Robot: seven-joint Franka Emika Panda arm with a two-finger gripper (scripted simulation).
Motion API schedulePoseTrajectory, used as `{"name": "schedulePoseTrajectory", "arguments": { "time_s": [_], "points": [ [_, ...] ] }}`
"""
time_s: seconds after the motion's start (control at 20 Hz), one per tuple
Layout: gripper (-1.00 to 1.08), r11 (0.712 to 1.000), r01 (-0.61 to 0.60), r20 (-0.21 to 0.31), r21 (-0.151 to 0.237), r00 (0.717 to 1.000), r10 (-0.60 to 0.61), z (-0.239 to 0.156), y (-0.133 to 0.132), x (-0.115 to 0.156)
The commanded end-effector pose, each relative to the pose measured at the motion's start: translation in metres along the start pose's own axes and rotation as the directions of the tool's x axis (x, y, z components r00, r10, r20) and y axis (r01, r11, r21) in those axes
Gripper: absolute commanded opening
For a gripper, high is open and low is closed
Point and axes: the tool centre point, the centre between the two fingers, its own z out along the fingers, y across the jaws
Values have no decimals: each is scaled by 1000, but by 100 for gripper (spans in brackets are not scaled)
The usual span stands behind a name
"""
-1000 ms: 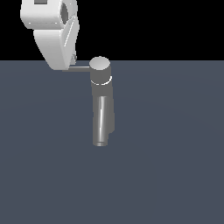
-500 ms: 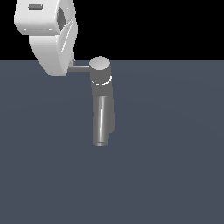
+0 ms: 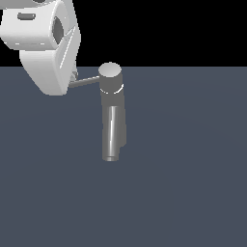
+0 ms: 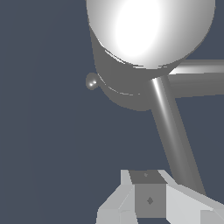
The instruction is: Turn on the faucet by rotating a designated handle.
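Bulky white gripper (image 3: 72, 77) (dark recesses)

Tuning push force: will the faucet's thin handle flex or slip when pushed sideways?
The handle looks like a straight metal rod, so probably stiff. Its glossy round surface may let the gripper slide along it. Rooted in the faucet top, it should pivot rather than come loose.

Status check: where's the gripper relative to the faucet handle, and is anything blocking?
Gripper at the handle's outer end; jaws hidden, state unclear. Faucet upright, handle pointing to the exterior view's left. No obstruction seen.
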Motion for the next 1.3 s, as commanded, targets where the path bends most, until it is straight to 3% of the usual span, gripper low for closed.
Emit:
{"name": "schedulePoseTrajectory", "arguments": {
  "time_s": [0.0, 0.2, 1.25],
  "points": [
    [-100, 1000, -4, -9, -9, 1000, 4, 1, 14, 4],
    [-100, 1000, 6, 2, -2, 1000, -6, 0, 15, -4],
    [-100, 1000, 1, -4, -6, 1000, -1, 0, 52, 27]
  ]
}}
